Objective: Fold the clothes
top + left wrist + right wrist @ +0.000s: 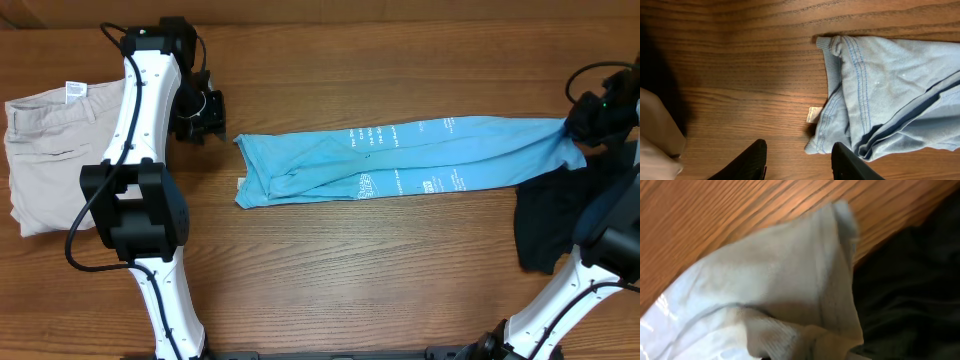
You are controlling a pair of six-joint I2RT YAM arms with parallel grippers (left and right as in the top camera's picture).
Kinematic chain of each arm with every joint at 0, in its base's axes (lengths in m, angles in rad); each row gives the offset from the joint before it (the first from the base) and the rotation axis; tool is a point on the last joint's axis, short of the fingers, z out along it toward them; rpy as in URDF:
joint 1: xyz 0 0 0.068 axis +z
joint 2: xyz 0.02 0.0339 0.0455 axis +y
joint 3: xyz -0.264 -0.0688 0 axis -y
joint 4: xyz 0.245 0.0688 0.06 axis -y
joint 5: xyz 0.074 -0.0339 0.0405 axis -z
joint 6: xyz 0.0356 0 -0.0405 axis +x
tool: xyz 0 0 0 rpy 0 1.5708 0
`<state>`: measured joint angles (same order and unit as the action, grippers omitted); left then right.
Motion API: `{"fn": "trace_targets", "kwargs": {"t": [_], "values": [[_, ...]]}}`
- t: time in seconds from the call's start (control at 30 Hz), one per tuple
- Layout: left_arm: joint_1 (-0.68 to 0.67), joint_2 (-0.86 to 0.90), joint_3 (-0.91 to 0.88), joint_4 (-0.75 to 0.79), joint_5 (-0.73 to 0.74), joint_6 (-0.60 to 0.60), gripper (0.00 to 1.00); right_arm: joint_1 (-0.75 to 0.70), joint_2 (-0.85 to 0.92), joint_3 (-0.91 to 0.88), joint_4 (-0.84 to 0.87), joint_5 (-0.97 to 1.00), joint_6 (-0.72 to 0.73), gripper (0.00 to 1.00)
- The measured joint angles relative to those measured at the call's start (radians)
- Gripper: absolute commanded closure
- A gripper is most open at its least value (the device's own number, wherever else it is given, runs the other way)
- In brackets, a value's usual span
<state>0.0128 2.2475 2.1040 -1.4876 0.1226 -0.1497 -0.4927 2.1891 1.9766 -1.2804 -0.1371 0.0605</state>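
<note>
Light blue cotton T-shirt [400, 155] lies left-to-right | right gripper [577, 126] clamped on its end at right edge of wooden table [350, 270] | left gripper [799, 162], fingers [752, 160] apart, just beside left end

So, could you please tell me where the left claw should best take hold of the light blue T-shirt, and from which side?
The light blue T-shirt lies flat as a long strip; probably grip its stitched end by the white tag. The open left claw sits beside that end, so slide in from the bare table side.
</note>
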Motion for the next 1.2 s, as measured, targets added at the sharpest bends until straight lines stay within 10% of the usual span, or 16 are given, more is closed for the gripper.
{"fn": "trace_targets", "kwargs": {"t": [0.67, 1.2], "values": [[0.000, 0.000, 0.000, 0.000, 0.000, 0.000, 0.53, 0.468, 0.000, 0.002, -0.195, 0.118, -0.032, 0.96], [0.000, 0.000, 0.000, -0.001, 0.000, 0.000, 0.53, 0.751, 0.000, -0.236, 0.015, 0.121, -0.032, 0.96]]}}
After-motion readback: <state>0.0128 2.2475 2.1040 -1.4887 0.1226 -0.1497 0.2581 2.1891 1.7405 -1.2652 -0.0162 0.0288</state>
